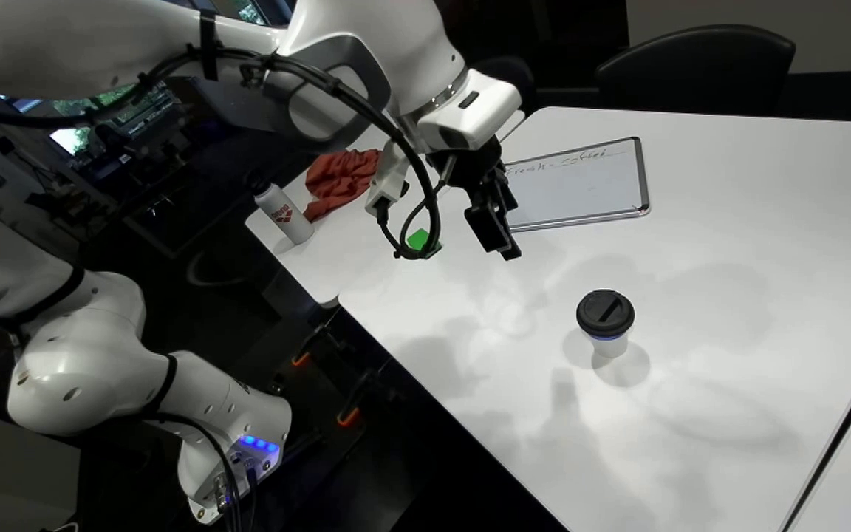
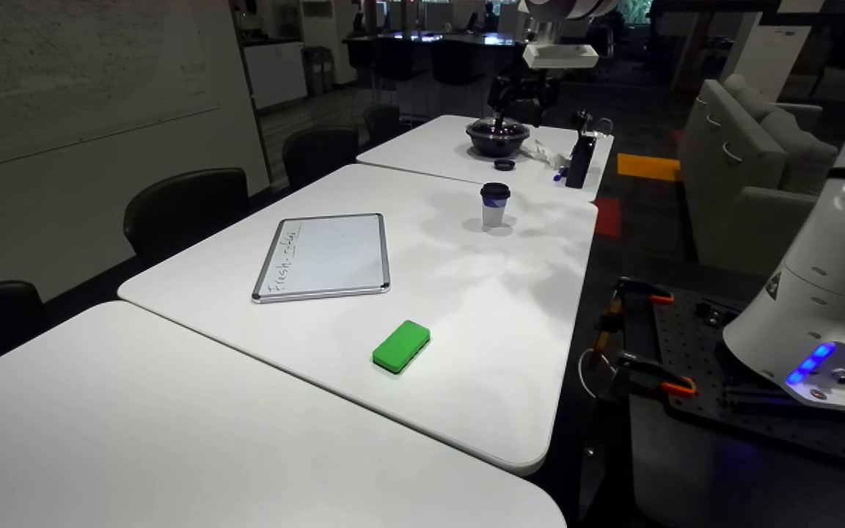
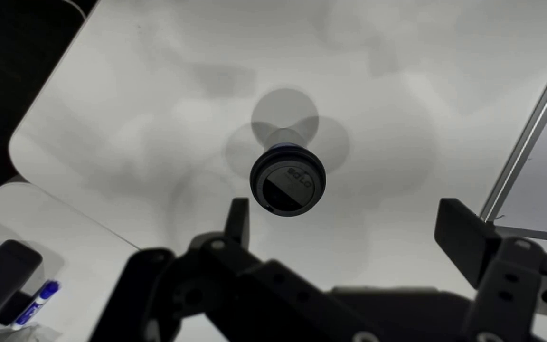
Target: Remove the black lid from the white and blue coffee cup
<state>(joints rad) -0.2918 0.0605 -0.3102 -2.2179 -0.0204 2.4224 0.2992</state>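
Note:
The white and blue coffee cup (image 1: 610, 347) stands upright on the white table, with the black lid (image 1: 605, 313) seated on its rim. In an exterior view the cup (image 2: 493, 217) shows a blue band just under the lid (image 2: 495, 191). In the wrist view the round lid (image 3: 288, 183) faces the camera and hides most of the cup (image 3: 285, 137). My gripper (image 3: 342, 213) is open and empty, its fingers wide apart. The lid lies ahead of the fingertips, closer to the left finger in that view. In an exterior view the gripper (image 1: 498, 235) hangs above the table, apart from the cup.
A framed whiteboard (image 2: 331, 257) and a green block (image 2: 402, 346) lie on the same table. On the far table stand a black lidded bowl (image 2: 497, 139), a small black disc (image 2: 504, 165), a black bottle (image 2: 581, 161) and a blue marker (image 3: 36, 303). An exterior view shows a white bottle (image 1: 285, 213) and red cloth (image 1: 343, 181).

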